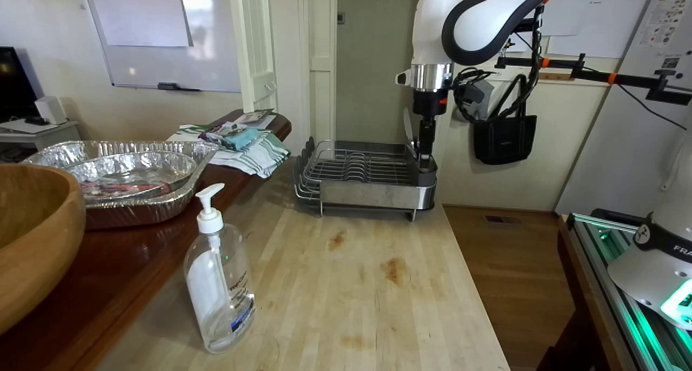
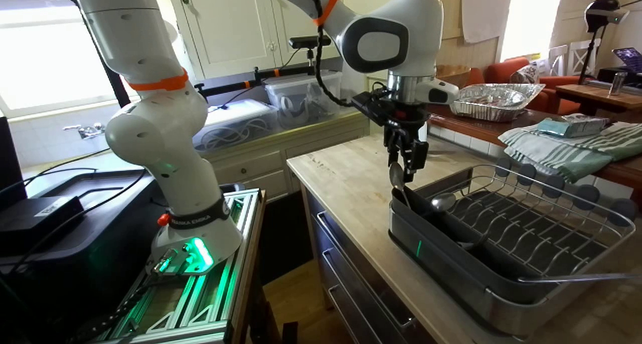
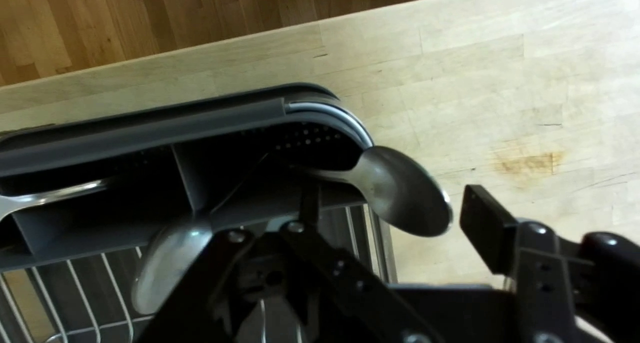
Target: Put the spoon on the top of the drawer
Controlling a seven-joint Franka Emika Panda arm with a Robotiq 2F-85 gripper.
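A metal spoon stands bowl-up in the utensil holder (image 2: pixel 426 248) in an exterior view; its bowl (image 2: pixel 396 175) rises above the holder's end. In the wrist view the spoon (image 3: pixel 405 193) leans over the holder's rim. My gripper (image 3: pixel 397 215) is open, with the bowl showing between its two fingers and a gap to the right finger. In both exterior views the gripper (image 1: pixel 426 157) (image 2: pixel 403 167) points down at the holder's end. The drawer unit (image 2: pixel 341 261) has a wooden top (image 2: pixel 346 168), which also shows in an exterior view (image 1: pixel 346 284).
The wire dish rack (image 1: pixel 373 194) stands on the wooden top. A second spoon (image 3: pixel 170 268) leans from the holder over the rack. A clear soap pump bottle (image 1: pixel 219 290) stands on the wooden top. A wooden bowl (image 1: pixel 38 241) and foil trays (image 1: pixel 157 209) are on the raised ledge.
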